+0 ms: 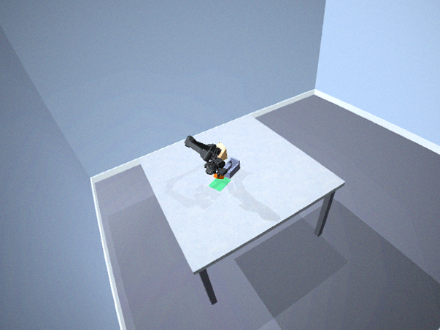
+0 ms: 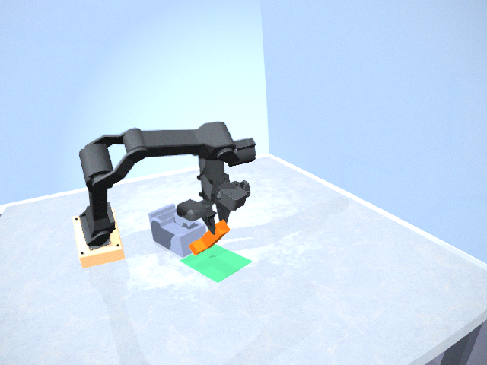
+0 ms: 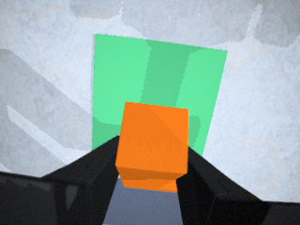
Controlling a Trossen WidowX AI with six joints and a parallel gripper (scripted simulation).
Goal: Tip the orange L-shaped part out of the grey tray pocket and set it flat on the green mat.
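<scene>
Tool (image 2: 215,226) clamping tilted orange part (image 2: 208,238), low end over green mat (image 2: 216,263) edge

One table (image 2: 314,274) carries everything counted here. On it stands one black arm (image 2: 165,143), bolted to one tan base block (image 2: 100,253) and ending in one gripper (image 2: 217,227) with two fingers. Just beside the base block sits one grey tray (image 2: 173,231). One orange L-shaped part (image 2: 208,237) hangs tilted just beside the tray, and one green mat (image 2: 216,262) lies under it.
</scene>
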